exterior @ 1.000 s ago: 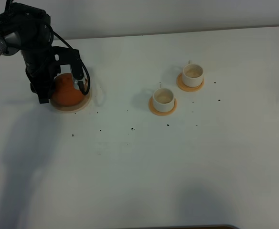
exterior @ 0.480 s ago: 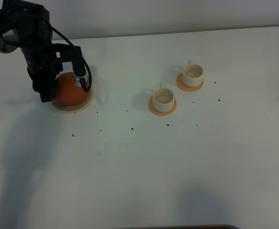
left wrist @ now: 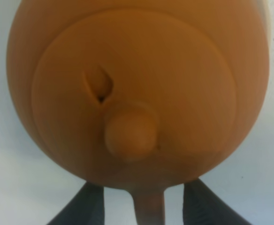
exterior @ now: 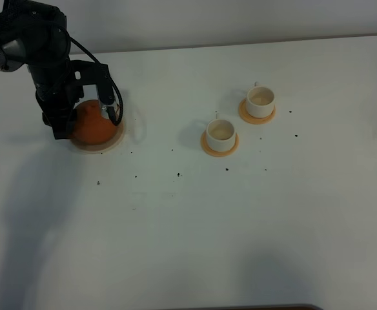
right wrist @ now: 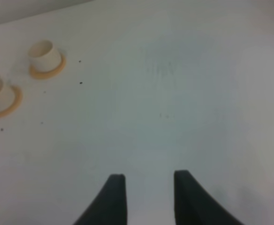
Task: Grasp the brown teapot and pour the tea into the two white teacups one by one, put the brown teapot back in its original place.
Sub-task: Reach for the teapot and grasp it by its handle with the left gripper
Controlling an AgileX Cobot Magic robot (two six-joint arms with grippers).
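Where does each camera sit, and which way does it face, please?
Exterior high: above, looking down on the table; shows the left arm over the brown teapot, plus two white teacups.
Left wrist: on the left arm, looking down onto the teapot's lid; its fingers straddle the handle.
Right wrist: on the right arm, facing across the table toward the teacups; fingers apart.
Shared: teapot, exterior and left wrist; teacups, exterior and right wrist.

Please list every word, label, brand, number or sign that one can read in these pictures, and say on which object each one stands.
None: no view shows any readable text.
The brown teapot, the nearer white teacup, the farther white teacup, the beige saucer and the white table are all plain, without markings.
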